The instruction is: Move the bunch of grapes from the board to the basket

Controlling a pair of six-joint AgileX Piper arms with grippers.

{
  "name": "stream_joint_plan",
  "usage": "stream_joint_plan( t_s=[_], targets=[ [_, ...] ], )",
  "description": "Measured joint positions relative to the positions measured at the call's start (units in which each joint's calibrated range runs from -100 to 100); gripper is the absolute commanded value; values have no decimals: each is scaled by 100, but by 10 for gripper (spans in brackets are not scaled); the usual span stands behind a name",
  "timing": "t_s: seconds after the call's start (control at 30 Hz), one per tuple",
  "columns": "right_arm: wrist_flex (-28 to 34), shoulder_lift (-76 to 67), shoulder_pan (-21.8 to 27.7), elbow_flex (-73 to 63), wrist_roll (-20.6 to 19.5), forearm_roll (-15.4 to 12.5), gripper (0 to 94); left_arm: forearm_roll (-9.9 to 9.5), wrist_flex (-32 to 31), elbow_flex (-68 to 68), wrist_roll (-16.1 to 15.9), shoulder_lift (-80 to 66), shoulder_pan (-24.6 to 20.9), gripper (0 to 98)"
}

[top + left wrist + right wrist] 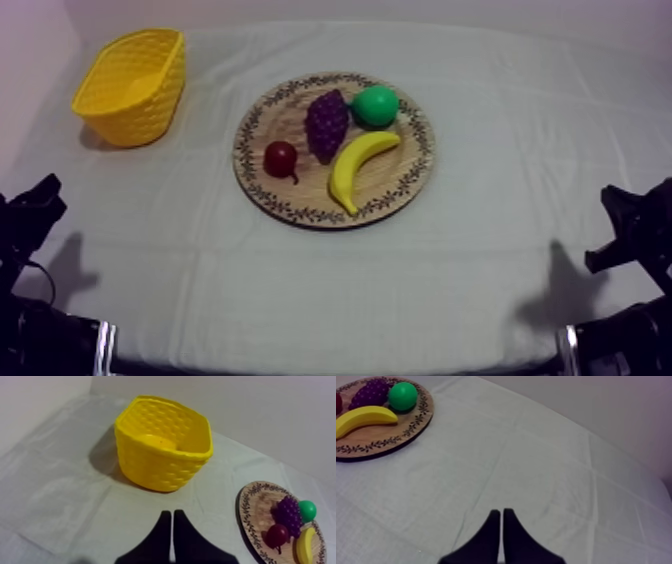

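From above, the bunch of grapes (326,124) is lying on the wooden board (300,197), touching the green fruit (375,105) and just beside the banana (360,165) and the small red fruit (281,158). The yellow basket (130,85) is standing well apart from the board, toward my left arm's side. Both arms are resting low, far from the board.

From the left wrist, the left gripper (172,513) is clenching on nothing, 2 fingers pressed into a wedge, pointing at the basket (155,471), which is holding no fruit.

From the right wrist, the right gripper (501,512) is likewise clenching on nothing, well short of the board (386,438).

I am judging the task as not begun: reach, grasp, carry and drop are all remaining.

The cloth (450,270) is lying flat with faint fold creases, and a plain pale wall (616,406) is closing the room behind it.
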Motion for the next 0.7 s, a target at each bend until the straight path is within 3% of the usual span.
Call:
stream_joint_plan(
  t_s=[0.23,0.43,0.7],
  targets=[
    [0,0,0,0,0,0,3,-33,-176,17,18,-28,313,0],
    [0,0,0,0,0,0,3,-186,-235,-122,298,210,712,0],
    [0,0,0,0,0,0,3,-69,-244,-895,437,1537,1000,0]
  ],
)
